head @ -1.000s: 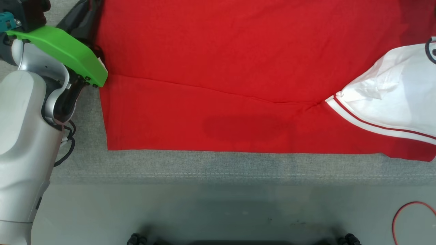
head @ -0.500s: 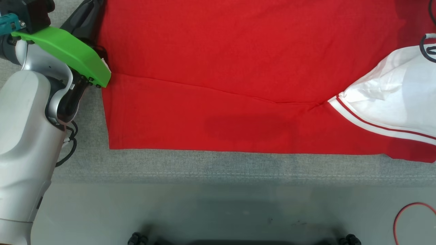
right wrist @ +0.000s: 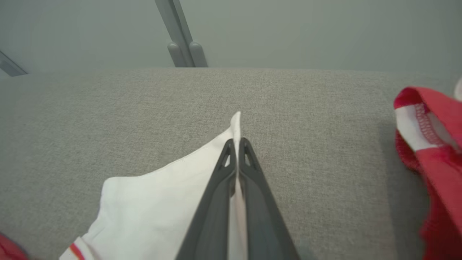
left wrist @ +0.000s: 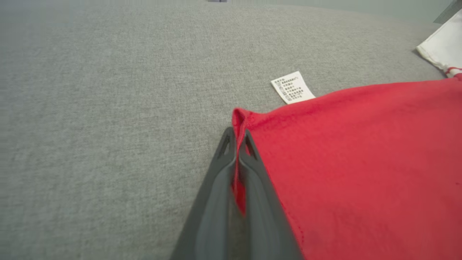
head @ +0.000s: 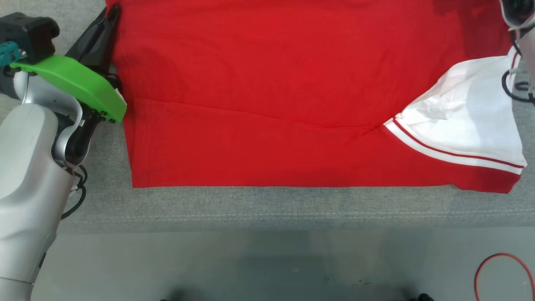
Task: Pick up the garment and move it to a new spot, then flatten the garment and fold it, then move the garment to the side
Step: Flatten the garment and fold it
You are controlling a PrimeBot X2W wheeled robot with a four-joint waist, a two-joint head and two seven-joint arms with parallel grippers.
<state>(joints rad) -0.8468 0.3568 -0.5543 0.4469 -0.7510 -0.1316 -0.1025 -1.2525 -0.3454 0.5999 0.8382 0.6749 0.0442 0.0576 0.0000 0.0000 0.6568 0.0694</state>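
The left gripper [left wrist: 236, 137] is clamped on a red corner of the garment [left wrist: 361, 162] at your frame centre, cloth spreading lower right over the grey surface [left wrist: 108, 108]. The right gripper [right wrist: 237, 142] clamps its white sleeve [right wrist: 151, 195].

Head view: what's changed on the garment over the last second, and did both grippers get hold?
Both have closed. The left gripper now pinches the red garment at its left edge, and the right gripper pinches the white sleeve at its edge. The sleeve has drawn slightly inward and the left edge slightly outward, though the camera also shifted a little. The near hem still lies flat on the grey table.
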